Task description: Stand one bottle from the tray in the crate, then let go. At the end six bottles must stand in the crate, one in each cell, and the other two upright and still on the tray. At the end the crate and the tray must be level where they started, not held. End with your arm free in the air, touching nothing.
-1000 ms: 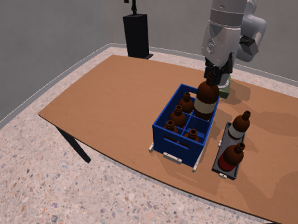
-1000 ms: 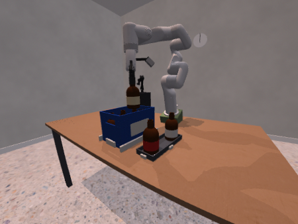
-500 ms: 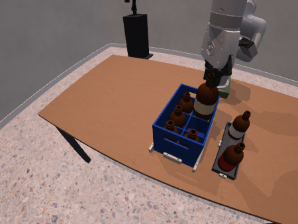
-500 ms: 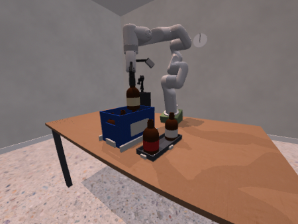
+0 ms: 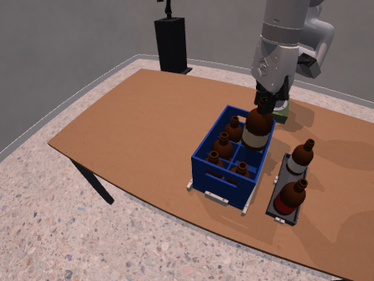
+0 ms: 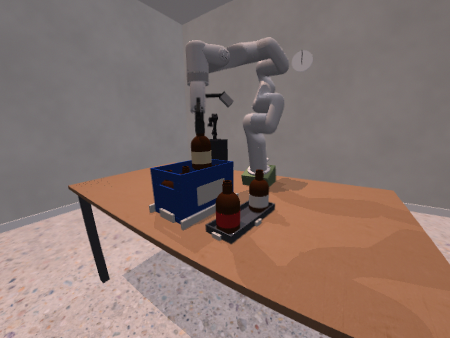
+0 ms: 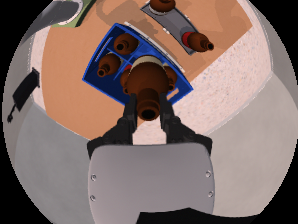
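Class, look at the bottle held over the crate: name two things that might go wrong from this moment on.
1. The tool grips the brown bottle with the cream label only by its narrow neck, so it may swing or slip.
2. The bottle hangs over the empty middle cell on the tray side of the blue plastic crate; lowered off-centre, its base could catch the rim or a divider and tilt or shift the crate.

Black stand [image 5: 171,43] beyond wooden table [image 5: 141,116]

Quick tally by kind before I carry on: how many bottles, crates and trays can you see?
Bottles: 8 (5 in the crate, 1 in the hand, 2 on the tray)
Crates: 1
Trays: 1
Total: 10
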